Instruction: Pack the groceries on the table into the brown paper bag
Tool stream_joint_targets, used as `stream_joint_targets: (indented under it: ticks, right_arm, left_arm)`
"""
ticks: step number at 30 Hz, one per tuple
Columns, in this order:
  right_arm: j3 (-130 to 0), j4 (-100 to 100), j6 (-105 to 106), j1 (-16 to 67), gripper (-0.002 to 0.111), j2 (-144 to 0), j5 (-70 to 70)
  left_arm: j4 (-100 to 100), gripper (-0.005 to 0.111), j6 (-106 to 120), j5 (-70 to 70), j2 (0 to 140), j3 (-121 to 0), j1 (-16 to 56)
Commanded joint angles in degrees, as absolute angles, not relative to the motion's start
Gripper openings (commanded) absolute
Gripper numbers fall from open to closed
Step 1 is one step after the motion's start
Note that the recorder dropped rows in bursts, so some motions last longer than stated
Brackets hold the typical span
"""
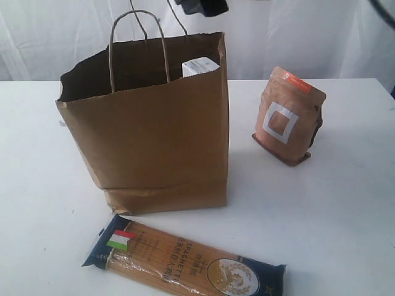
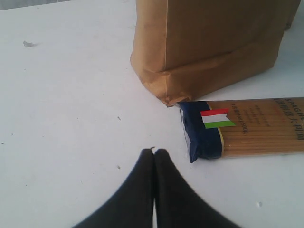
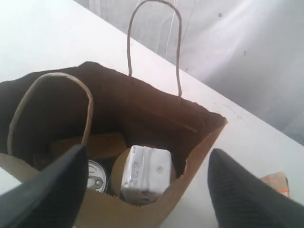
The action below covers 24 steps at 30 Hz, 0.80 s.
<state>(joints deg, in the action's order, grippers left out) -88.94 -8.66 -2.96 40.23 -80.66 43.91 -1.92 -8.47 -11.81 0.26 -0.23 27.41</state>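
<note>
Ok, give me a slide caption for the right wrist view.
Open right end effector above the brown paper bag, white carton and silver tin can already inside.

Looks like a lab setup: white table [image 1: 345, 203] against white curtain backdrop [image 1: 308, 37].

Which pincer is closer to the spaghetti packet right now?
Left. The left pincer, shut, sits low over the table just off the flag end of the spaghetti packet, not touching it. The right pincer hangs open above the mouth of the brown paper bag, over the carton inside.
</note>
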Motion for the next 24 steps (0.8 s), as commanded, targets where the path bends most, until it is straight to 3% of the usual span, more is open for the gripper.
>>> stream_joint_targets:
  ticks: [1,8,15,24]
  right_arm:
    - [-87.1,-9.1,-4.9,40.0,0.066,-74.5,46.4]
    - [-79.1,-17.1,-12.8,40.0,0.066,-64.7,48.3]
    - [-62.7,-25.4,-19.8,40.0,0.066,-58.3,51.9]
    - [-41.9,-24.8,-33.3,40.0,0.066,-54.8,37.9]
  left_arm:
    - [-1.9,0.0,-9.0,-11.6,0.0,0.0,27.3]
    - [-1.9,0.0,-9.0,-11.6,0.0,0.0,27.3]
    - [-1.9,0.0,-9.0,-11.6,0.0,0.0,27.3]
    - [-1.9,0.0,-9.0,-11.6,0.0,0.0,27.3]
